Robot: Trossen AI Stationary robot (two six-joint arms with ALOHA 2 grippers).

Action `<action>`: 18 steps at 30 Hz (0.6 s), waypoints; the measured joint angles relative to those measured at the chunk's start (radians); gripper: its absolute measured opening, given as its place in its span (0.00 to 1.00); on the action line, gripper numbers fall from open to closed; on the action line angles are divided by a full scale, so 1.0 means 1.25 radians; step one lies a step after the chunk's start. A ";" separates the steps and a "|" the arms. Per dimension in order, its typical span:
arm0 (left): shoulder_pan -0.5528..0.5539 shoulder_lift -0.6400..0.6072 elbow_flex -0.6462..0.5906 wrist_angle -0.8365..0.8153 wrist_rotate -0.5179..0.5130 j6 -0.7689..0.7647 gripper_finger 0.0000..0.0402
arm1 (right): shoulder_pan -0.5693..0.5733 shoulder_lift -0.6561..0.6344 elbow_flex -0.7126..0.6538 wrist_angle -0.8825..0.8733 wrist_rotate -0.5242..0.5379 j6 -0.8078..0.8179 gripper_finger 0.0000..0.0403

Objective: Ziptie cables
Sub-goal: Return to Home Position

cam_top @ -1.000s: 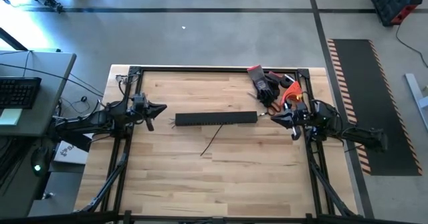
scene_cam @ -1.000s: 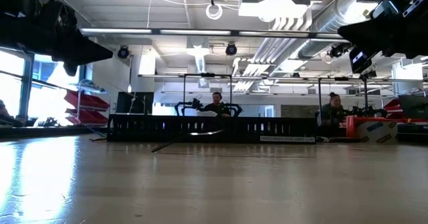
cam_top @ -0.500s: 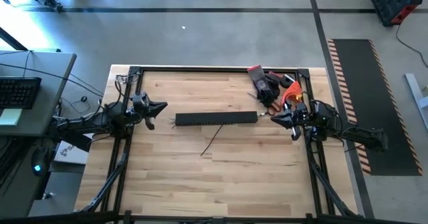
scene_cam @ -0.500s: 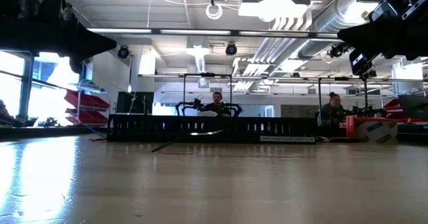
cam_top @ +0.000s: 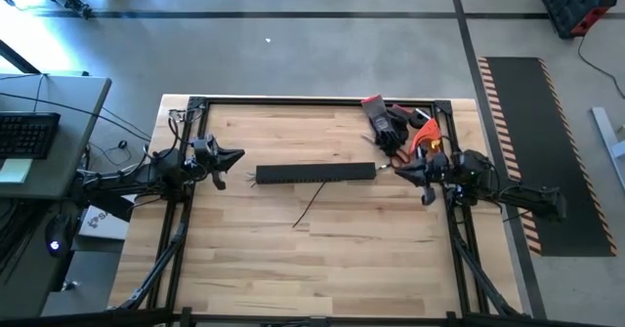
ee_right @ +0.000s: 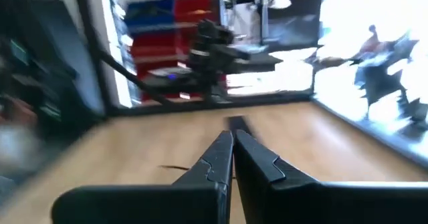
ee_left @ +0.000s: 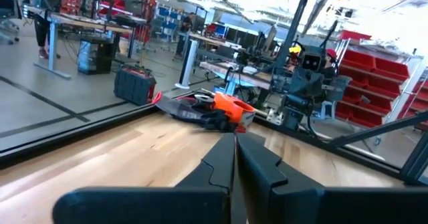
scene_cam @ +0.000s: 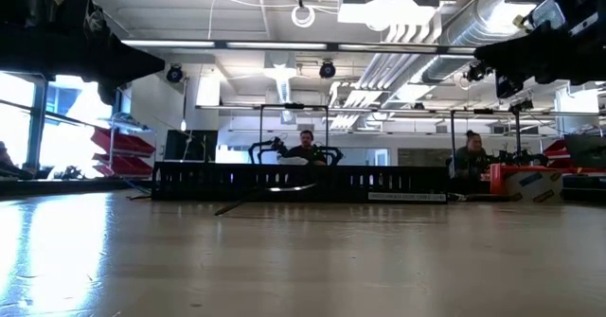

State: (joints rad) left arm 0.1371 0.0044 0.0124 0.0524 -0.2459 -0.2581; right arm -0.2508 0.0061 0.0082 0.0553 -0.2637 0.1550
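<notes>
The left gripper (cam_top: 237, 157) hangs over the table's (cam_top: 293, 268) left side, the right gripper (cam_top: 398, 172) over its right, each with 2 fingers pressed together. The cables (cam_top: 253, 178) show as thin ends at the black rail's (cam_top: 312, 173) left and right ends, and a longer one trailing from its middle.

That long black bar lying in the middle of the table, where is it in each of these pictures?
High view: the black rail lies across the middle of the wooden table.
Low view: the black rail stretches across mid-picture, far along the tabletop.
Left wrist view: not visible.
Right wrist view: probably the blurred dark strip at centre.
Shared landmark: the wooden table, in all four.
</notes>
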 joint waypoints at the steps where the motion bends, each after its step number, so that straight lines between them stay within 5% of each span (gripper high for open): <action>1: 0.000 0.000 0.000 -0.001 0.000 0.000 0.00 | 0.000 0.001 0.000 -0.002 0.017 -0.051 0.00; 7: 0.000 0.000 0.000 -0.002 0.000 -0.001 0.00 | 0.000 0.005 0.000 -0.009 0.085 -0.249 0.00; 18: 0.000 0.000 0.000 -0.002 -0.001 -0.001 0.00 | 0.044 -0.005 0.000 -0.016 0.107 -0.165 0.00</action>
State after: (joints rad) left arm 0.1371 0.0044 0.0124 0.0498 -0.2471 -0.2588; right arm -0.1958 0.0004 0.0082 0.0359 -0.1301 -0.0508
